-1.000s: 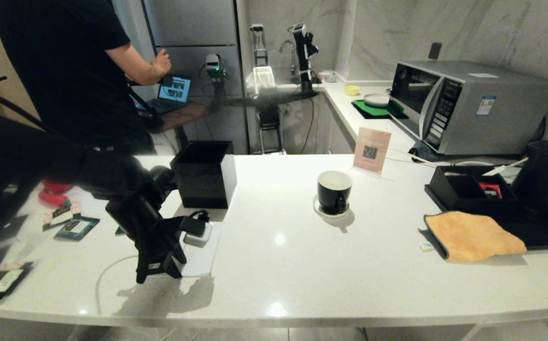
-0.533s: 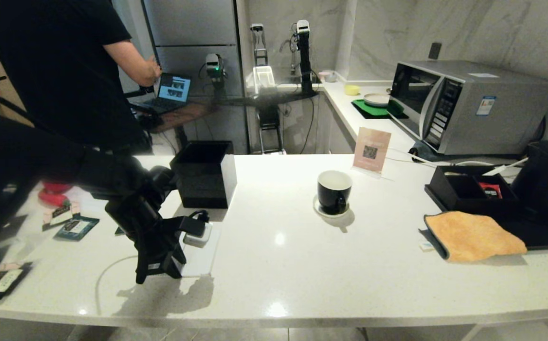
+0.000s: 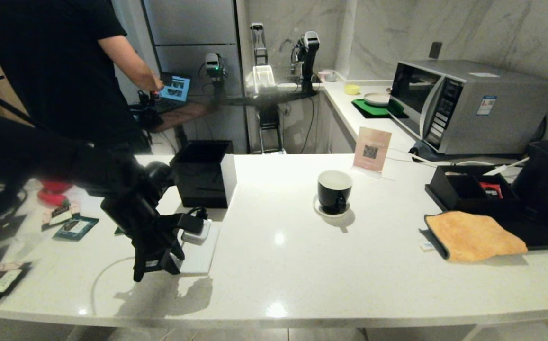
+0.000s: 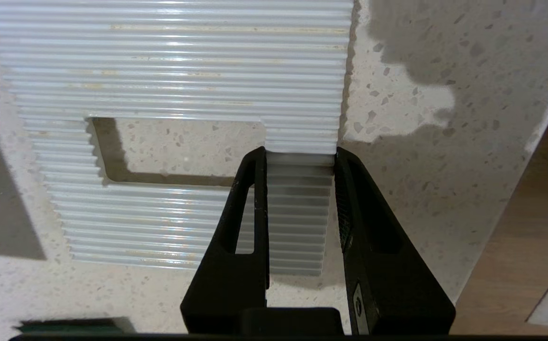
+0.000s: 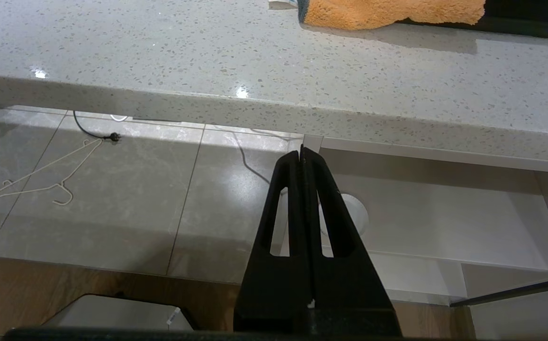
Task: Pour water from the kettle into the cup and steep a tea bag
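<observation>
Two fingers (image 4: 247, 199), one cup (image 3: 334, 191)

**Surfaces and finishes on the counter**

Speckled pale stone countertop (image 3: 302, 265), polished, with glare spots. Glossy black cup (image 3: 334, 192) on a white saucer (image 3: 323, 211). Fluffy orange cloth (image 3: 475, 236). Brushed-metal microwave (image 3: 472, 106). Ribbed white plastic sheet (image 4: 169, 61) clamped in the matt black left gripper (image 4: 300, 156).

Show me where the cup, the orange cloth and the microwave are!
cup (image 3: 334, 191), head view, on its black side.
orange cloth (image 3: 475, 236), head view, its middle.
microwave (image 3: 491, 111), head view, its grey side.
</observation>
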Controlling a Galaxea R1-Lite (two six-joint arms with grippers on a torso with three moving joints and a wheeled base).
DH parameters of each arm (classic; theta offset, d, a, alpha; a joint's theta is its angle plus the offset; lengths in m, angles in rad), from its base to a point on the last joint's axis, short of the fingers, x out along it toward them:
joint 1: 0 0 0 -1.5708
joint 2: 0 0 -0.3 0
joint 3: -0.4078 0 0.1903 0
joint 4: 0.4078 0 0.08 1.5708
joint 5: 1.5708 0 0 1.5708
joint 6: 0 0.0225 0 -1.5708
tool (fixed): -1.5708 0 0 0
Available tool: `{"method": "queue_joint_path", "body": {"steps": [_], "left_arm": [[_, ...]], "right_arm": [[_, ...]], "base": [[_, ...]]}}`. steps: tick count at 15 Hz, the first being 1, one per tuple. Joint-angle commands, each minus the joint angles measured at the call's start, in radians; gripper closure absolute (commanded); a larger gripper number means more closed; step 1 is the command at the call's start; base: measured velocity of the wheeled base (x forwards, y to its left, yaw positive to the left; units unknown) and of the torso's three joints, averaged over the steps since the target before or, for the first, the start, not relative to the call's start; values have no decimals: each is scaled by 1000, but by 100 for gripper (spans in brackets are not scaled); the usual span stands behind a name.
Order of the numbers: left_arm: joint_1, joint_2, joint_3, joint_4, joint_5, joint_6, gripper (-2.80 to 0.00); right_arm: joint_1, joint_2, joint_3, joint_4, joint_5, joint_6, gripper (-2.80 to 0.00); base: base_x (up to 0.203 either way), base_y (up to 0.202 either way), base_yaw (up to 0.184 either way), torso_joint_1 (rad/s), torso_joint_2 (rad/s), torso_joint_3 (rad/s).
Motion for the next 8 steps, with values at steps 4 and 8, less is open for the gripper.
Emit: {"method": "queue_joint_path", "body": {"steps": [4, 8], "left_arm": [[0, -40, 2, 4, -4, 8, 0], [-1, -59, 6, 4, -8, 8, 0]], "right_arm": [[0, 1, 0, 0, -1, 0, 0], [0, 1, 0, 0, -1, -2, 0]], "base": [[0, 0, 0, 0, 0, 0], [0, 0, 0, 0, 0, 0]]}}
